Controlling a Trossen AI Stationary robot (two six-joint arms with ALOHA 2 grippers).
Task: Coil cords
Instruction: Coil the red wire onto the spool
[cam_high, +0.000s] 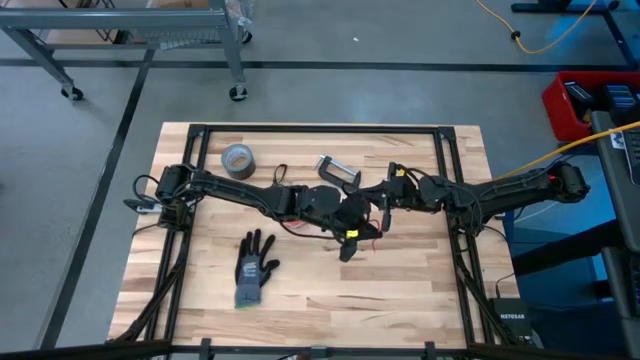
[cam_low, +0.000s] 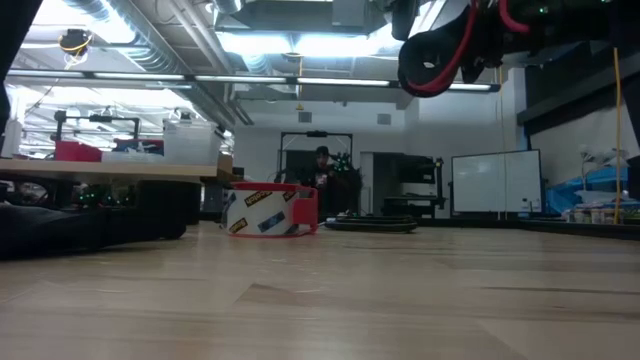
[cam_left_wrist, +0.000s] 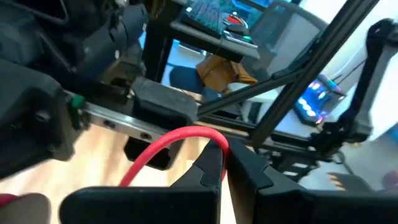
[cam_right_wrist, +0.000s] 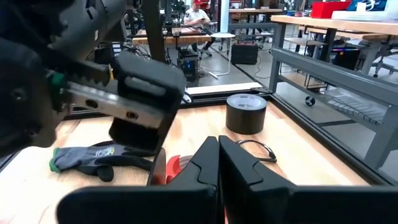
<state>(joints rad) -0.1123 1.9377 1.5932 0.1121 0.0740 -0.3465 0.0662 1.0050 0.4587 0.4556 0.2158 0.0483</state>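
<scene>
A: What is seen on the table (cam_high: 420, 290)?

B: Pale wood planks are seen, framed by a dark rail; grey floor and a wheeled rack lie beyond the far edge. Taking the duct-tape roll (cam_high: 237, 157) as landmark: the glove (cam_high: 254, 268) is laid nearer the front edge, with bare wood around it.

A: And the grippers?

B: Both are met at mid-table, near the C-clamp. The left gripper (cam_left_wrist: 225, 163) is pinched on the red cord (cam_left_wrist: 177, 140). The right gripper (cam_right_wrist: 218, 149) is pressed together; whether anything is held cannot be told. A black cord (cam_right_wrist: 256, 148) is looped just beside the roll.
</scene>
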